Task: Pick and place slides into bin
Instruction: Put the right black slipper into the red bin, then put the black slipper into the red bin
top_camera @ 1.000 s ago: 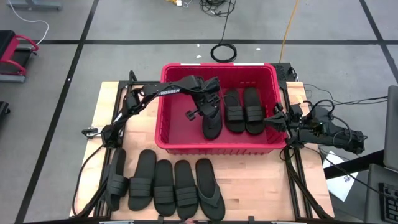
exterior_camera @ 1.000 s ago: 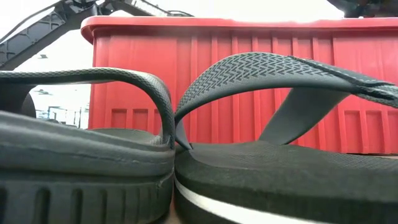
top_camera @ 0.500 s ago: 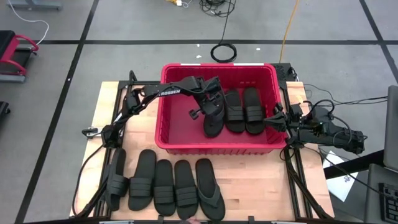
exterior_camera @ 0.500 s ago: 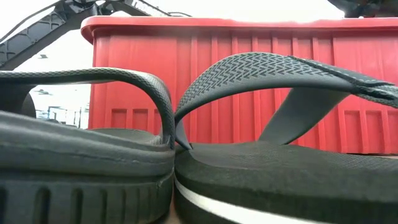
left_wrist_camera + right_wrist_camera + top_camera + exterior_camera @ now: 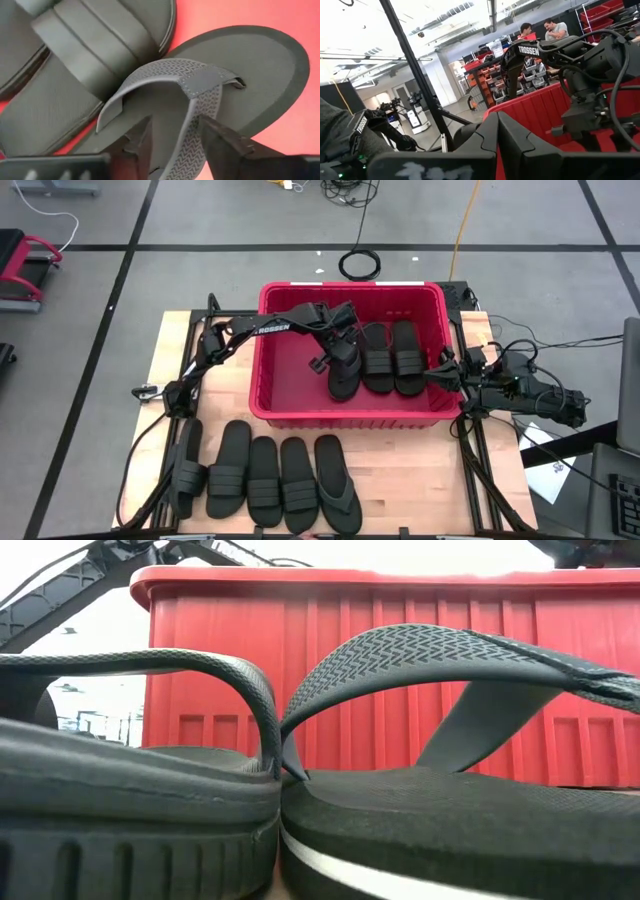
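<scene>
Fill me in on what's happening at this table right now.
The left pincer is down inside the red bin, its fingers either side of the strap of a thong-style slide lying on the bin floor beside two ribbed-strap slides. It is not gripping that strap. Five more slides wait in a row on the wooden table. The right pincer waits shut by the bin's right wall.

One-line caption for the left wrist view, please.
Left gripper straddling the strap of a matte black thong-style rubber sandal on the red plastic crate's floor.
</scene>
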`<state>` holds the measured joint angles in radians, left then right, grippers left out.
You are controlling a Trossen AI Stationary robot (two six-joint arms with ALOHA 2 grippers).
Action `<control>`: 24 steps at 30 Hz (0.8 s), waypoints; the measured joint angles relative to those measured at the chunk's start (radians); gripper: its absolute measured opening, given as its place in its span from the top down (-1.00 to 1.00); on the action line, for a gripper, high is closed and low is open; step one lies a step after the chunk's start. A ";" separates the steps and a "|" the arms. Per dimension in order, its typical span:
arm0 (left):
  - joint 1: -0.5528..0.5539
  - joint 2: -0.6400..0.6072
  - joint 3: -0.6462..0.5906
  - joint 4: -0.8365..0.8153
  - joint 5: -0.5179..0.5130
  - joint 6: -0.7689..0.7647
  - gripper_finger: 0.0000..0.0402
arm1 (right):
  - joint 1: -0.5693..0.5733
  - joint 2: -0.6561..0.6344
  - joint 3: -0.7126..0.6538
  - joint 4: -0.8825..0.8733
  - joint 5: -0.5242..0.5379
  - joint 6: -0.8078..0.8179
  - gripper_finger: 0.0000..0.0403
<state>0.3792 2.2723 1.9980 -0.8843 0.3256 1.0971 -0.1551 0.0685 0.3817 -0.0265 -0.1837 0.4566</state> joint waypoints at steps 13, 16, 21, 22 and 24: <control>-0.015 -0.032 0.001 -0.010 -0.025 -0.037 0.00 | 0.000 0.000 0.000 0.000 -0.003 0.001 1.00; -0.034 -0.060 0.009 -0.055 -0.072 -0.053 -0.01 | 0.000 0.000 0.000 -0.001 -0.003 0.000 1.00; -0.086 -0.208 0.013 -0.098 -0.171 -0.071 0.07 | 0.000 0.000 0.000 -0.001 -0.002 0.002 1.00; -0.093 -0.253 0.014 -0.102 -0.185 -0.077 0.12 | 0.000 0.000 0.000 -0.002 -0.002 0.003 1.00; -0.100 -0.356 0.015 -0.108 -0.189 -0.080 0.26 | 0.000 0.000 0.000 -0.001 -0.001 0.003 1.00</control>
<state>0.2787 1.9167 2.0131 -0.9926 0.1366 1.0175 -0.1555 0.0685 0.3817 -0.0273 -0.1848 0.4592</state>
